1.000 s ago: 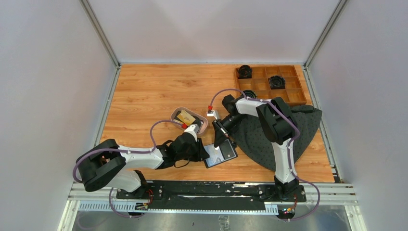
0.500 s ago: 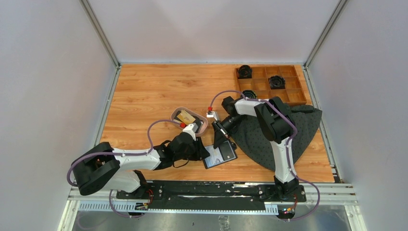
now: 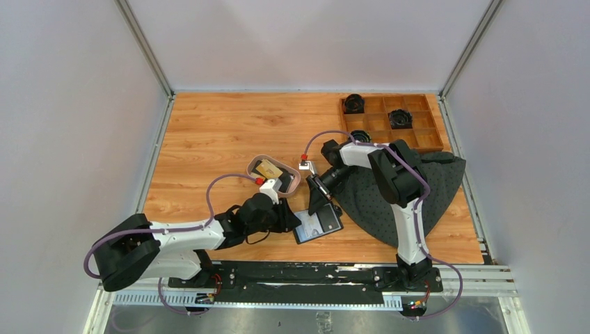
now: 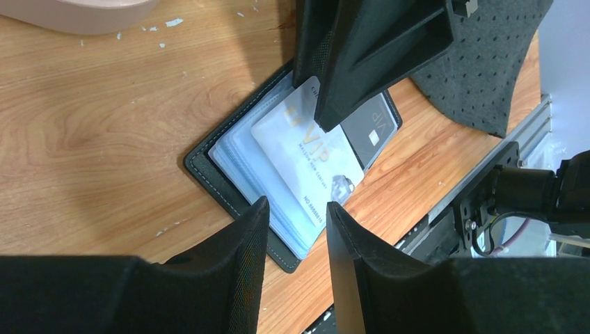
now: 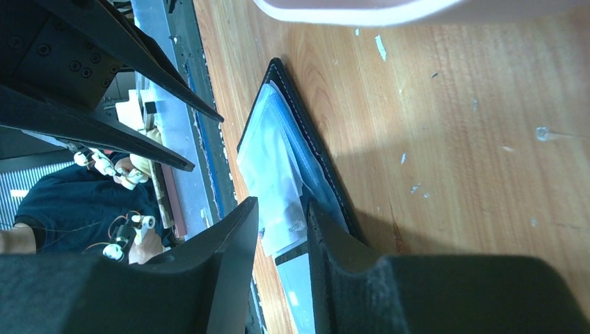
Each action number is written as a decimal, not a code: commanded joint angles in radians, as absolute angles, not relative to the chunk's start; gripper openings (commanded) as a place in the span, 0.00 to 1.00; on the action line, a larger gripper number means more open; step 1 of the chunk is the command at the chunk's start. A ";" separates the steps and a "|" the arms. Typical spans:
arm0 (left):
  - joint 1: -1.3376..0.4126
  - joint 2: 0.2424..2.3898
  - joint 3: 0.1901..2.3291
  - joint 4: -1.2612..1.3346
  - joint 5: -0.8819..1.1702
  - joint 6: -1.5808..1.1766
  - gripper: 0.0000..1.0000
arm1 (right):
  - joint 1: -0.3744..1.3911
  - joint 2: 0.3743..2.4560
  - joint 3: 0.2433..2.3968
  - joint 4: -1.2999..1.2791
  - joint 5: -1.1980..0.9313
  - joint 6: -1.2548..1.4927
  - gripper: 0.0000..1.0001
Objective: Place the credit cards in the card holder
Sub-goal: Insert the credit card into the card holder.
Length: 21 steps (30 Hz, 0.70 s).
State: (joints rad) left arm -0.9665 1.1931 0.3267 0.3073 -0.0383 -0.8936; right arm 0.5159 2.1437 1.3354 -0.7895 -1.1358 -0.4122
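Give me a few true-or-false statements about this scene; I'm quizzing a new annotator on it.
1. The card holder lies open on the table. True.
2. A gold card lies in the oval tray. True.
3. The left end effector grips a card. False: it is open and holds nothing.
4. The wooden box stands at the near left. False: it is in the far right corner.
5. A white card lies on the open card holder. True.

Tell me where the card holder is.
In the top view the card holder lies open at front centre, just below the tray and left of the dark cloth.
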 commanded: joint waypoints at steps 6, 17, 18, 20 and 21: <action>-0.974 1.154 0.303 0.312 -0.060 -0.870 0.39 | 0.511 2.077 1.335 -0.831 -1.025 -0.461 0.38; -0.974 1.140 0.300 0.313 -0.052 -0.867 0.39 | 0.535 2.009 1.339 -0.831 -0.897 -0.482 0.46; -0.974 1.138 0.299 0.313 -0.053 -0.866 0.39 | 0.535 1.992 1.337 -0.829 -0.886 -0.485 0.47; -0.974 1.132 0.299 0.314 -0.054 -0.864 0.39 | 0.536 1.971 1.332 -0.827 -0.879 -0.493 0.48; -0.974 1.131 0.298 0.316 -0.053 -0.863 0.39 | 0.535 1.962 1.330 -0.827 -0.880 -0.501 0.48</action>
State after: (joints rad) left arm -0.9665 1.1511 0.3134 0.3061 -0.0380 -0.8860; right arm 0.5213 2.0262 1.3354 -0.8089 -0.9371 -0.4534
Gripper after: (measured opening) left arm 0.392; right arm 0.472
